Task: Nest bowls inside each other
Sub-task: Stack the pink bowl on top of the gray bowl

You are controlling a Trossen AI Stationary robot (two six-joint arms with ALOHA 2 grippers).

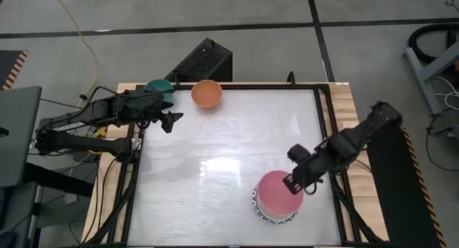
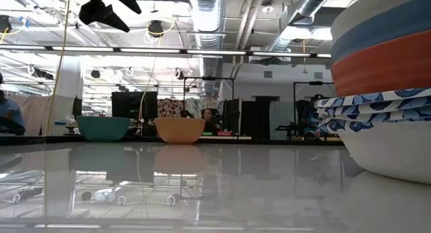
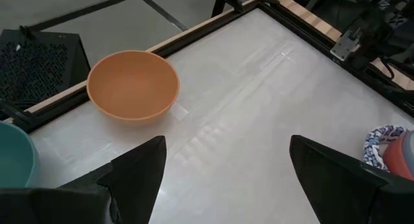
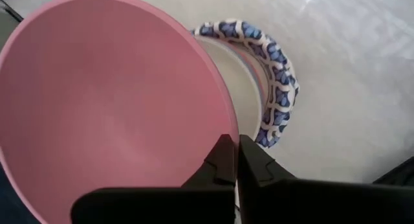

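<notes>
My right gripper (image 1: 292, 183) is shut on a pink bowl (image 1: 276, 192) and holds it over a stack of nested bowls (image 1: 276, 215) at the table's near right. The stack's blue-and-white patterned rims (image 4: 278, 88) show under the pink bowl. The low view shows the stack (image 2: 384, 105) resting on its cream bottom bowl. A teal bowl (image 1: 158, 87) and an orange bowl (image 1: 206, 93) stand upright at the far left. My left gripper (image 1: 171, 121) hangs open just near of them, holding nothing. My right gripper pinches the pink bowl's rim (image 4: 228, 130) between its two fingers, one finger inside the bowl and one outside. The fingers come from above, slanting down. The bowl sits tilted, mouth up, above the stack; whether it touches the stack I cannot tell.
A black box (image 1: 204, 62) sits just beyond the table's far edge. A dark frame (image 1: 326, 133) runs along the table's right side. The white tabletop (image 1: 229, 155) lies bare between the far-left bowls and the stack. A person (image 2: 209, 117) sits in the room behind.
</notes>
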